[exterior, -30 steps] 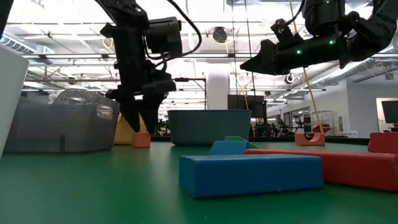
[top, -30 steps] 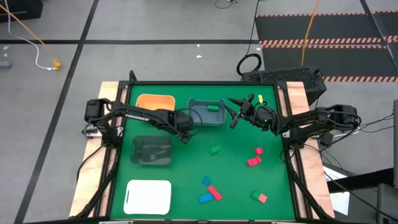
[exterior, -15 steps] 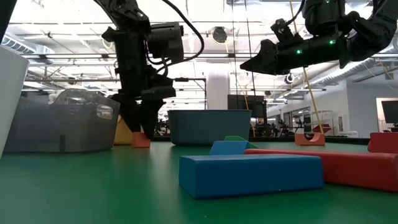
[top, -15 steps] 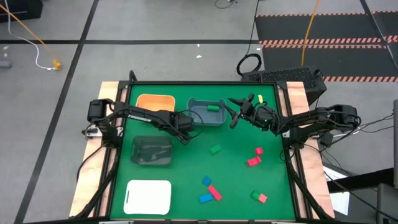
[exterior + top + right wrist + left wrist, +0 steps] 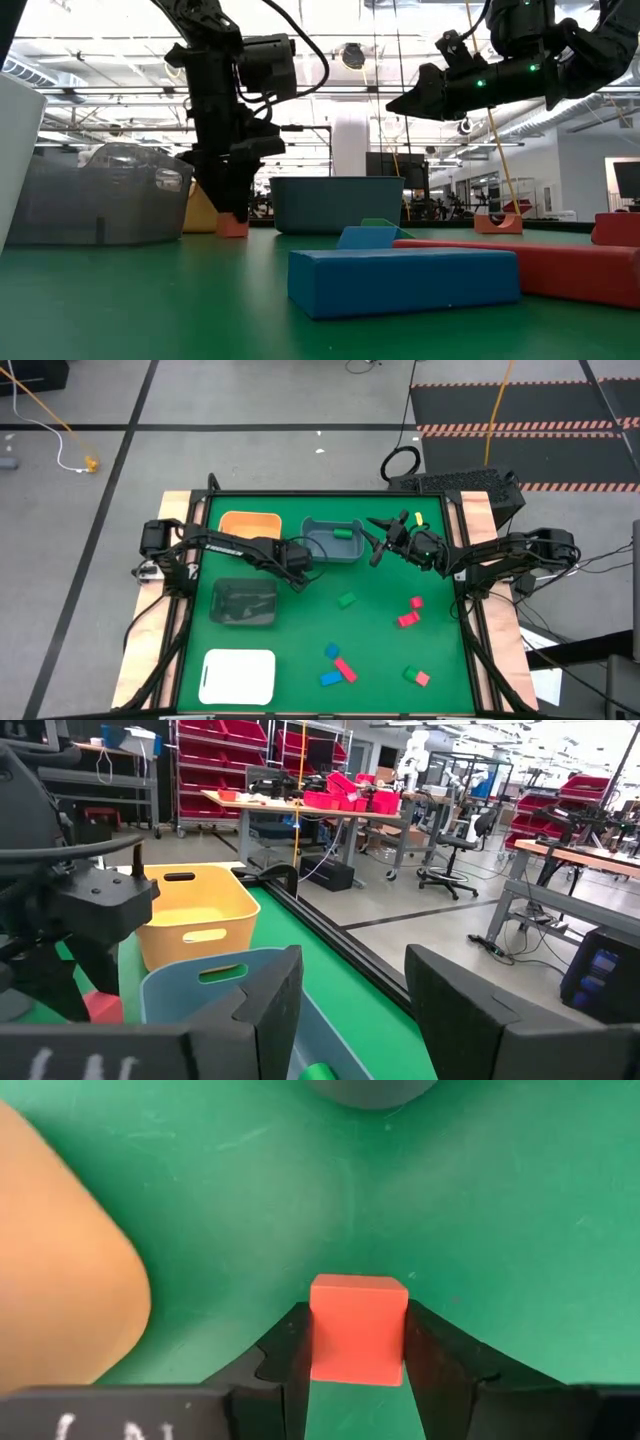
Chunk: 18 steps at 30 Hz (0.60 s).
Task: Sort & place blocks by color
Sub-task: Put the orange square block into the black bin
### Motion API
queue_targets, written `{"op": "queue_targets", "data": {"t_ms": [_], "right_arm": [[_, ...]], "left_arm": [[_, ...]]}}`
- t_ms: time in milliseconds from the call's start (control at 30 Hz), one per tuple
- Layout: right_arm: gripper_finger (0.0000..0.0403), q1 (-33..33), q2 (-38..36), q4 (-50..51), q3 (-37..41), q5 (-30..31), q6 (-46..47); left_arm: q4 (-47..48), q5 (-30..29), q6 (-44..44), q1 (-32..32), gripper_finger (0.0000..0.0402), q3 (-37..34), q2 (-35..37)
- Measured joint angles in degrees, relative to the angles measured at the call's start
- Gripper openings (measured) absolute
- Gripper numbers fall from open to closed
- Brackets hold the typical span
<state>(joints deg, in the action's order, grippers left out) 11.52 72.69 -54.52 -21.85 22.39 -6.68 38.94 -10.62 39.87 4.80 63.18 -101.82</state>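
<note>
Fingers of my left pincer (image 5: 357, 1370) press against both sides of a red cube (image 5: 358, 1328), which sits on the green tabletop (image 5: 380, 630) between the orange bin (image 5: 249, 525) and the blue-grey bin (image 5: 330, 542), near the dark grey bin (image 5: 246, 603). In the low view the cube (image 5: 232, 226) rests on the mat under the pincer (image 5: 230, 200), which points straight down.

My right pincer (image 5: 345, 990) hangs in the air by the right side of the blue-grey bin (image 5: 230, 990), its fingers spread with nothing between them; one green block (image 5: 341, 534) lies inside that bin.

The other blocks are scattered over the near and right part of the tabletop: a green block (image 5: 346, 600) near the middle, two red pieces (image 5: 410, 612) to the right, a blue and red cluster (image 5: 337, 666) toward the near edge, and a green and red pair (image 5: 416, 676) at the near right. A yellow block (image 5: 418, 519) lies near the far right corner. A white bin sits at the near left.
</note>
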Motion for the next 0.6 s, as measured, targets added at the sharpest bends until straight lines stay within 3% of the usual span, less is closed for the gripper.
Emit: {"op": "queue_targets", "data": {"t_ms": [367, 600], "right_arm": [[0.0171, 0.01, -0.02, 0.0, 0.01, 0.0, 0.0], [0.0171, -0.01, -0.02, 0.35, 0.01, 0.0, 0.0]], "left_arm": [[-4.88, -0.02, -3.61, -1.04, 0.0129, -0.09, 1.97], [-6.86, -4.86, -5.33, -4.17, 0.0131, 0.01, 8.61]]}}
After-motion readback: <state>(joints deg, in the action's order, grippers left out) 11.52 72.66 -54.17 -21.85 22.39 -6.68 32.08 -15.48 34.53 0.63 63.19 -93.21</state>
